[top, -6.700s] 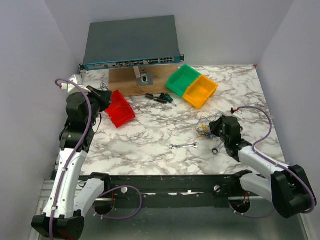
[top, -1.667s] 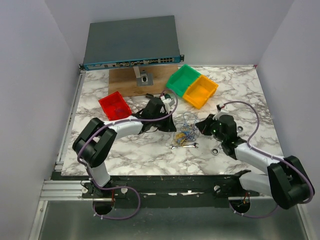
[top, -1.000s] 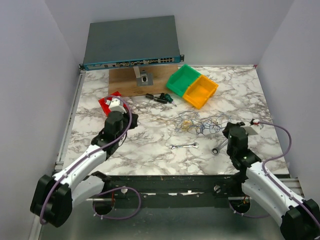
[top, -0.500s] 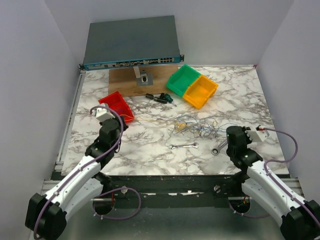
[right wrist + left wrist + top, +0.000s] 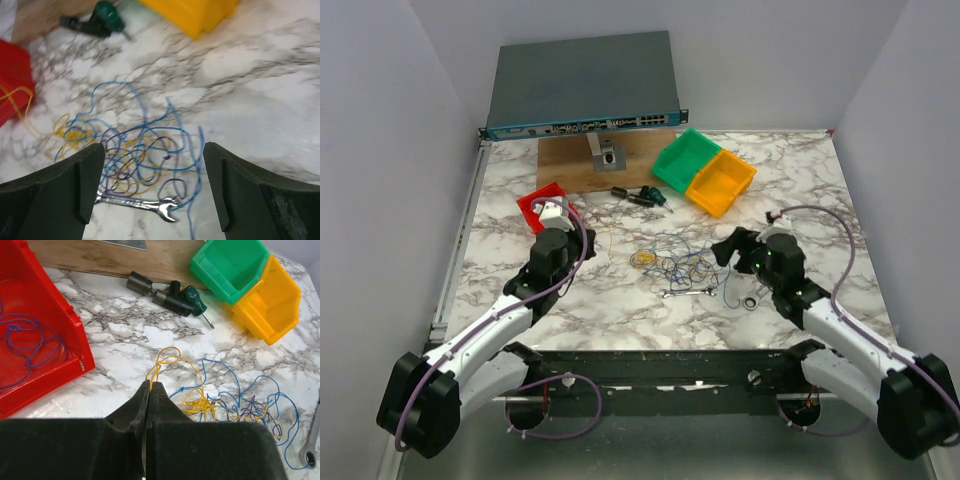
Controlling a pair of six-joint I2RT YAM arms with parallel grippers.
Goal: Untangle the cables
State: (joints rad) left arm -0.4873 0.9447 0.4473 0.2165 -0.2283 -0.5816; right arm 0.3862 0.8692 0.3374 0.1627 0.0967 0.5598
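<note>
Worktop (image 5: 800, 170) centre, nearer its front edge: cables (image 5: 672, 262) bunched, one strand held
Our left fingers (image 5: 136, 410) pinch a yellow strand (image 5: 165, 356); our right fingers (image 5: 240, 185) hang spread above the bunch. We fear a pull tightens the knots or drags the wrench (image 5: 688, 292) touching them.

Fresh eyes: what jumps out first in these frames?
The blue-and-yellow cables sprawl mid-table, a wrench at their near edge. The left gripper pinches a yellow strand on the tangle's left, fingers shut; the right gripper hangs open over its right side. A red bin sits left; green bin and yellow bin back right.
</note>
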